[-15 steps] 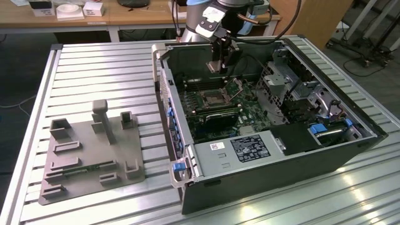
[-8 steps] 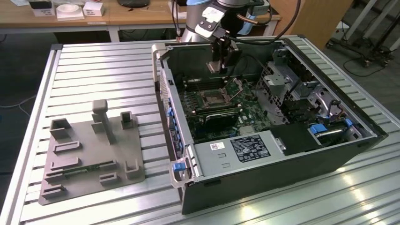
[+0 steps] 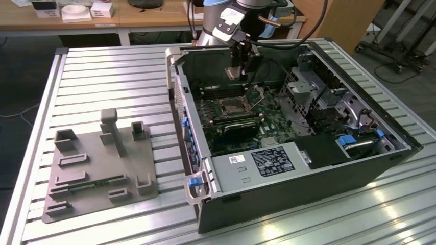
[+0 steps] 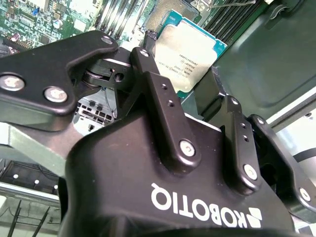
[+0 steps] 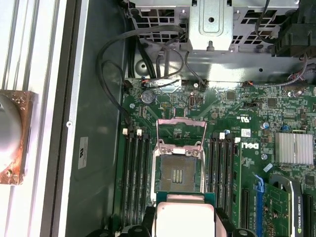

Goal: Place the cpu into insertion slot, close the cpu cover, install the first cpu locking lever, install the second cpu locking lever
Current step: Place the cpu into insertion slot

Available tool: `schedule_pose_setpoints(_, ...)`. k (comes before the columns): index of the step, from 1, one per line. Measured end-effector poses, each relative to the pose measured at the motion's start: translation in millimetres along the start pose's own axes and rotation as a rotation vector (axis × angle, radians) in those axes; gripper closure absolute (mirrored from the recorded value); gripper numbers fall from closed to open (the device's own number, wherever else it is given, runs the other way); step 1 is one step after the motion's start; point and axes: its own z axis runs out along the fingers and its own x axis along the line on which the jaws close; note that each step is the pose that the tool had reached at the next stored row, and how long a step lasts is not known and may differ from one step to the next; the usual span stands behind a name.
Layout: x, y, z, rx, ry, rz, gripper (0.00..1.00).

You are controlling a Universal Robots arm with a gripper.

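The black two-finger gripper point(image 5: 183, 228) is clenched on the cpu point(image 5: 183, 216), its pads against two opposite edges. The cpu point(image 4: 190, 52) is a flat square chip. It has a silvery-grey metal top bearing fine print and a narrow green border around that top.

The cpu hangs above the green motherboard point(image 5: 247, 106), apart from the insertion slot point(image 5: 177, 173) and not seated in it. The insertion slot is a square socket with a silver rim and a bare dark centre. The cpu cover point(image 5: 181, 129), a thin silver frame with a large window, stands raised from one edge of the insertion slot. Long black memory slots point(image 5: 134, 173) lie close along two opposite sides of the insertion slot.

In the exterior view, the gripper point(image 3: 238, 75) reaches into the open dark computer case point(image 3: 299, 199) that houses the insertion slot point(image 3: 232, 108). To the exterior view's left of the insertion slot, well apart from it, a grey moulded fixture plate point(image 3: 95, 163) lies on the ribbed aluminium table point(image 3: 102, 71).
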Motion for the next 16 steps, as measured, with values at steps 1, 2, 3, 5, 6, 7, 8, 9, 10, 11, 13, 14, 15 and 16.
schedule_pose_setpoints(1, 0.0, 0.0, 0.0, 0.0000, 0.0000, 0.001, 0.45)
schedule_pose_setpoints(2, 0.0, 0.0, 0.0, 0.0000, -0.0001, 0.001, 0.45)
schedule_pose_setpoints(3, 0.0, 0.0, 0.1, 0.0000, -0.0001, 0.002, 0.45)
schedule_pose_setpoints(5, 0.0, 0.0, 0.7, -0.0002, 0.0001, 0.003, 0.45)
schedule_pose_setpoints(6, 0.0, -0.1, 1.4, -0.0002, 0.0001, 0.004, 0.45)
schedule_pose_setpoints(7, -0.1, -0.1, 2.4, -0.0001, -0.0002, 0.004, 0.45)
schedule_pose_setpoints(8, 0.0, -0.2, 3.7, -0.0001, -0.0002, 0.004, 0.45)
schedule_pose_setpoints(9, -0.1, -0.3, 5.2, 0.0000, -0.0001, 0.004, 0.45)
schedule_pose_setpoints(10, -0.1, -0.4, 6.7, 0.0001, -0.0001, 0.004, 0.45)
schedule_pose_setpoints(11, -0.1, -0.5, 8.4, 0.0002, -0.0001, 0.004, 0.45)
schedule_pose_setpoints(13, -0.2, -0.7, 12.2, 0.0005, -0.0002, 0.004, 0.45)
schedule_pose_setpoints(14, -0.2, -0.8, 13.9, 0.0006, -0.0002, 0.004, 0.45)
schedule_pose_setpoints(15, -0.2, -0.9, 15.7, 0.0006, -0.0002, 0.004, 0.45)
schedule_pose_setpoints(16, -0.3, -0.9, 17.4, 0.0006, -0.0001, 0.004, 0.45)
